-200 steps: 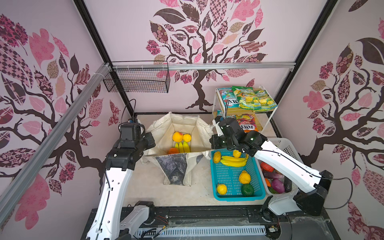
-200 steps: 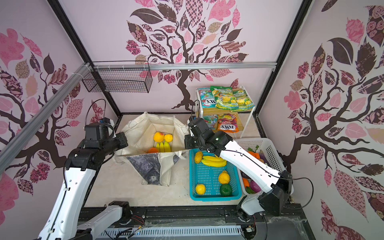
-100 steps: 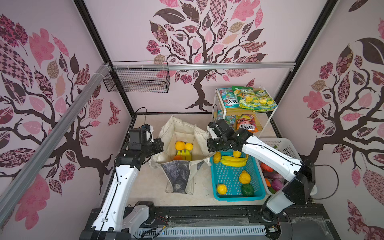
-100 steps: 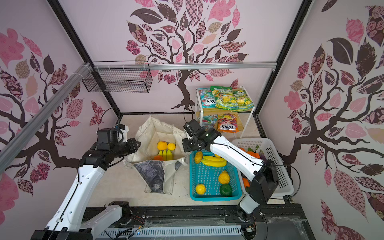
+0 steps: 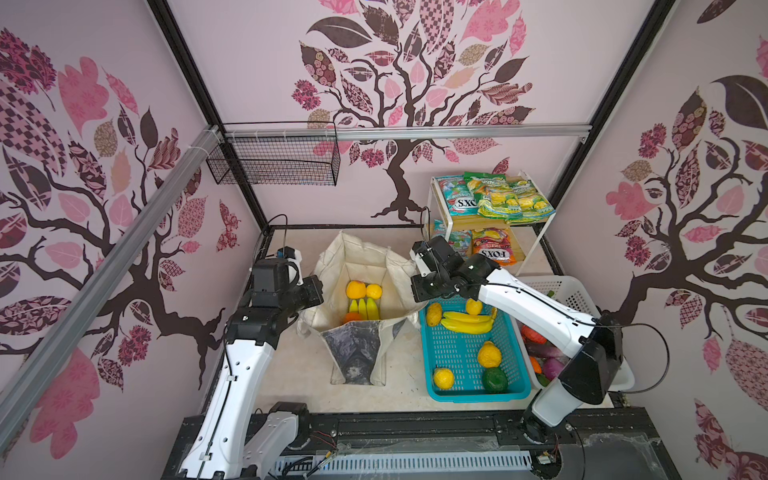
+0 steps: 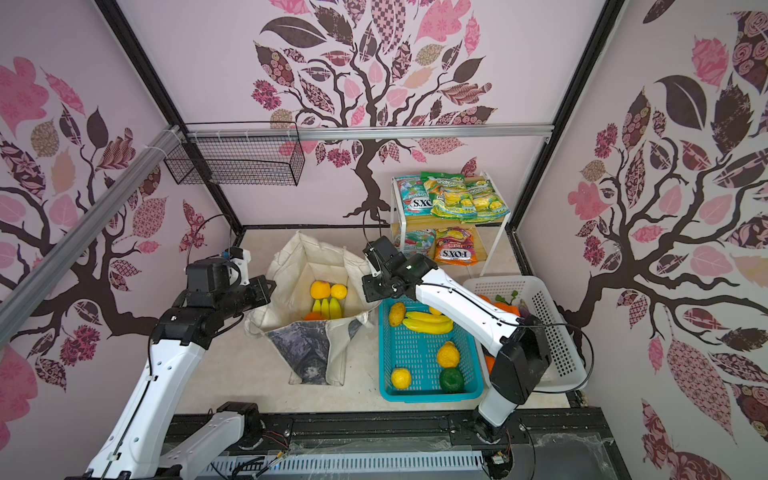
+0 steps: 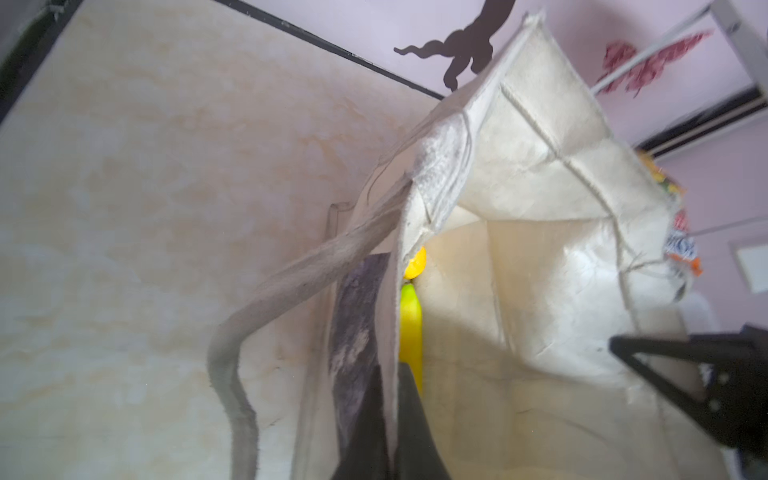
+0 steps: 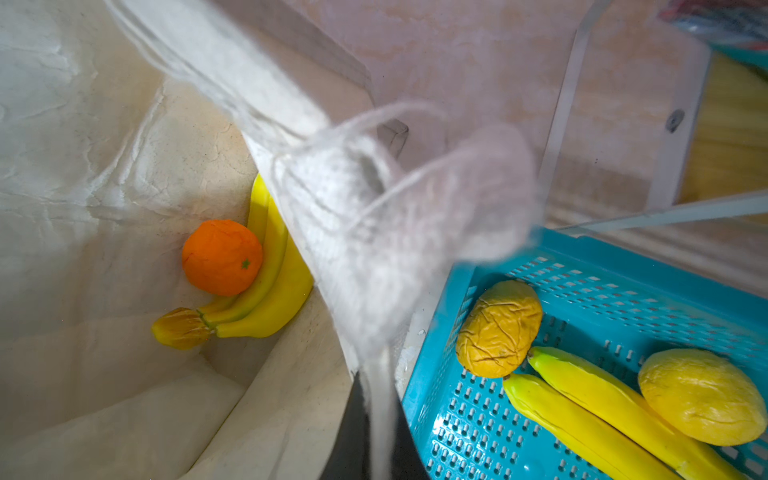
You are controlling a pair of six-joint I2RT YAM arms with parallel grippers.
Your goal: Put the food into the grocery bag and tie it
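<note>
The cream canvas tote bag (image 5: 361,259) stood open at the middle of the pale worktop (image 5: 299,374), its dark painted panel facing the near edge. Inside lay a bunch of yellow plastic bananas (image 5: 363,308), two round yellow-orange toy fruits (image 5: 356,289) and a bright toy orange (image 8: 222,257).

The left end effector (image 7: 390,370) was closed on the bag's left rim, with canvas pinched between its dark fingers. The right end effector (image 8: 370,399) was closed on the cloth at the right rim, just beside the teal plastic basket (image 5: 457,353). The mouth was spread between the two.

More food lay outside the bag. A second yellow banana bunch (image 5: 467,323) was in the teal basket, and glossy teal and green snack packets (image 5: 494,197) sat on the two-tier rack (image 5: 520,247) at the far right.

The canvas looked soft and limp and would probably sag wherever unsupported, so a pinch on the stitched rim or a strap seemed soundest. One long cream handle (image 7: 291,282) hung slack outside the left wall, apart from the left end effector. For tying, both handles would likely need taking near their loose middles. The toy fruit seemed light and rigid, and the packets were probably slippery.
</note>
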